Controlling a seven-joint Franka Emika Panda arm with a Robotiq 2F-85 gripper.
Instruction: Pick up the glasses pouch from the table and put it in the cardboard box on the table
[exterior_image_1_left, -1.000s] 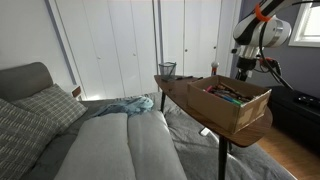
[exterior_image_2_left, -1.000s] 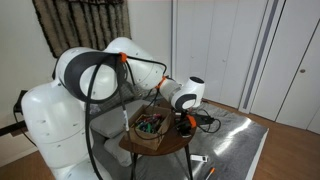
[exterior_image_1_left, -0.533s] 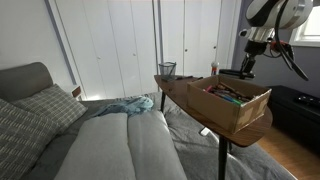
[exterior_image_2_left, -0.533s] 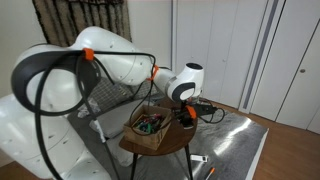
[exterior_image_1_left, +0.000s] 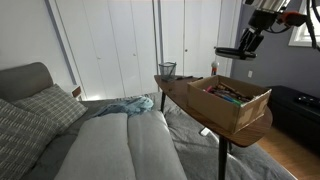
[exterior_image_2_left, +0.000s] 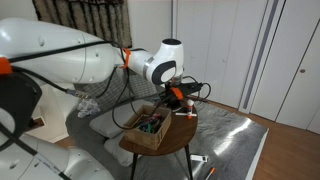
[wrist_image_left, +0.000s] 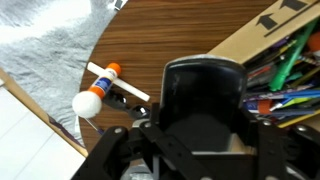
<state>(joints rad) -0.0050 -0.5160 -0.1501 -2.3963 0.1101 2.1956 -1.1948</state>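
My gripper (exterior_image_1_left: 243, 49) is shut on the black glasses pouch (exterior_image_1_left: 228, 50) and holds it in the air above the far end of the cardboard box (exterior_image_1_left: 238, 106). The box stands on the narrow brown table (exterior_image_1_left: 178, 93) and holds pens and other small things. In the wrist view the pouch (wrist_image_left: 205, 85) fills the space between my fingers (wrist_image_left: 202, 140), with the box corner (wrist_image_left: 262, 30) to the right and the tabletop (wrist_image_left: 165, 35) below. In an exterior view my gripper (exterior_image_2_left: 179, 96) with the pouch hangs over the box (exterior_image_2_left: 147, 129) and table (exterior_image_2_left: 176, 147).
A black mesh cup (exterior_image_1_left: 167, 69) stands at the table's far end. A white stick with an orange cap (wrist_image_left: 117, 83) and a white ball (wrist_image_left: 88, 103) lie near the table edge. A bed with grey pillows and a blue cloth (exterior_image_1_left: 130, 104) is beside the table.
My arm has risen from just over the box's far end to well above it, carrying the pouch up with it. The box and table things have not moved.
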